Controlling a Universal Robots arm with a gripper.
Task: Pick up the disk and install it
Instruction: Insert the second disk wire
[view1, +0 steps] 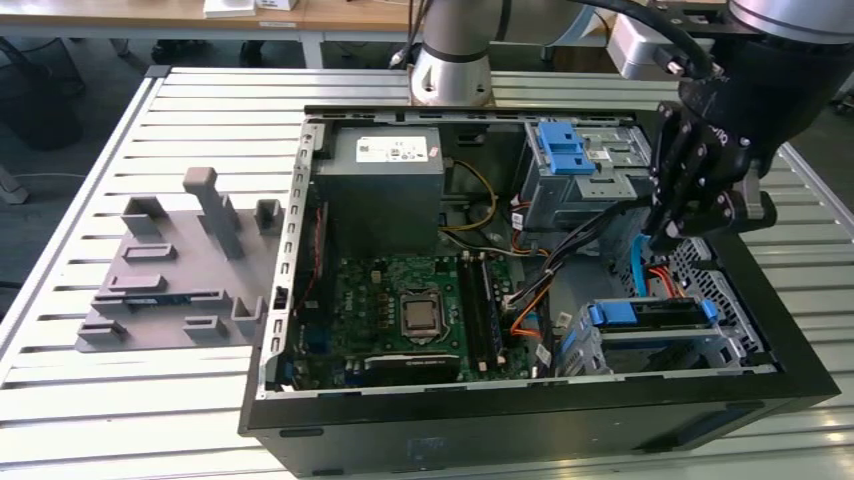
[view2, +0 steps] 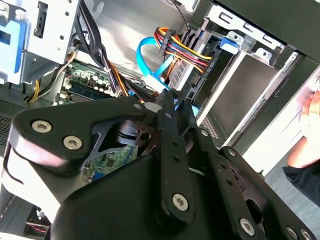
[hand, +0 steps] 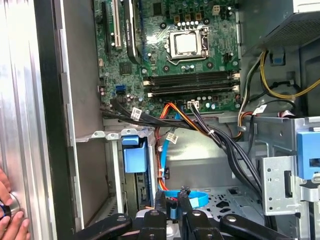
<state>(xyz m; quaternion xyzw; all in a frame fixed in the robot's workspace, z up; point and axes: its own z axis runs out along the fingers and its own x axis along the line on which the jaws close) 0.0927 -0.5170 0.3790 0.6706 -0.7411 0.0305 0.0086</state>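
One gripper (view1: 667, 232), fingers closed together with nothing in them, inside the open PC case (view1: 400, 420). One disk (view1: 654, 314) already seated in its bay. Can't read any labels.

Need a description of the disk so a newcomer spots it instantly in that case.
Start at the open PC case on the slatted table and go to the metal cage in its corner at the exterior view's lower right. The disk sits in it, a dark slab in a blue frame. The other blue part, a ribbed latch, sits higher in that view.
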